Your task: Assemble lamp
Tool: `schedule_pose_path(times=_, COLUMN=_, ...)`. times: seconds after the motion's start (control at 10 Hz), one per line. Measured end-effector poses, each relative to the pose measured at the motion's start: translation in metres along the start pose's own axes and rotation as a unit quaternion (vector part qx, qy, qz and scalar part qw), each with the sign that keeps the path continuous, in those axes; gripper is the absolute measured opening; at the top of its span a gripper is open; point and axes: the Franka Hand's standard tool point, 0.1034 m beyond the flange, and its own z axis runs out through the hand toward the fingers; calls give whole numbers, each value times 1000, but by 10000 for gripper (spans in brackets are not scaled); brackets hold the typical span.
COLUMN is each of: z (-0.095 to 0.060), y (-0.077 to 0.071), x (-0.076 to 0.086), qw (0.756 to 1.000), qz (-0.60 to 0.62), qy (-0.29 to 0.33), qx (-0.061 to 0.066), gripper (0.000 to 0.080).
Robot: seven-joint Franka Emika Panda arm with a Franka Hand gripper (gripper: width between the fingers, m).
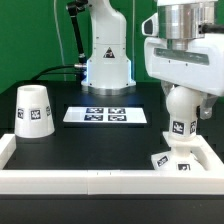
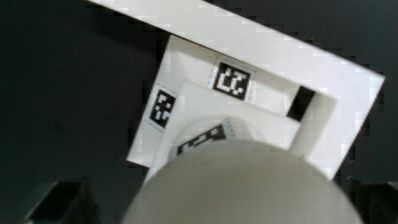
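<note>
The white ball-shaped bulb [image 1: 180, 114], with a tag on its neck, stands on the base between my gripper's open fingers at the exterior view's right. The gripper is not shut on it. The bulb's neck points down onto the flat square base [image 1: 176, 159], which sits in the table's front corner. In the wrist view the bulb [image 2: 240, 180] fills the foreground and hides the post, with the tagged base [image 2: 214, 90] behind it. The tapered shade [image 1: 33, 111] stands alone at the exterior view's left.
The marker board [image 1: 104, 116] lies on the black table's middle. A white raised rim [image 1: 90, 181] borders the table's front and sides. The arm's white pedestal [image 1: 107, 55] stands at the back.
</note>
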Motion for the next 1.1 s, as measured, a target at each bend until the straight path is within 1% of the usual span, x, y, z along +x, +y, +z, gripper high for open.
schedule_pose_path(times=0.1, z=0, y=-3, x=-3, qw=998, qz=-64, qy=3, qx=5, gripper=698)
schedule_pose_path(times=0.2, z=0, y=-7, x=-3, qw=989, qz=-143, qy=14, qx=17, gripper=698)
schedule_pose_path(times=0.3, z=0, y=-6, x=-1, qw=982, qz=-185, qy=15, qx=17, gripper=698)
schedule_pose_path(times=0.6, z=-2, y=-1, x=2, qw=948, qz=-317, qy=17, qx=13, gripper=698)
schedule_pose_path(times=0.8, z=-1, y=0, x=3, qw=932, qz=-363, qy=16, qx=11, gripper=698)
schedule_pose_path(times=1.0, z=-1, y=0, x=4, qw=902, qz=-431, qy=17, qx=10, gripper=698)
schedule_pose_path(times=1.1, z=-1, y=1, x=4, qw=893, qz=-450, qy=18, qx=9, gripper=698)
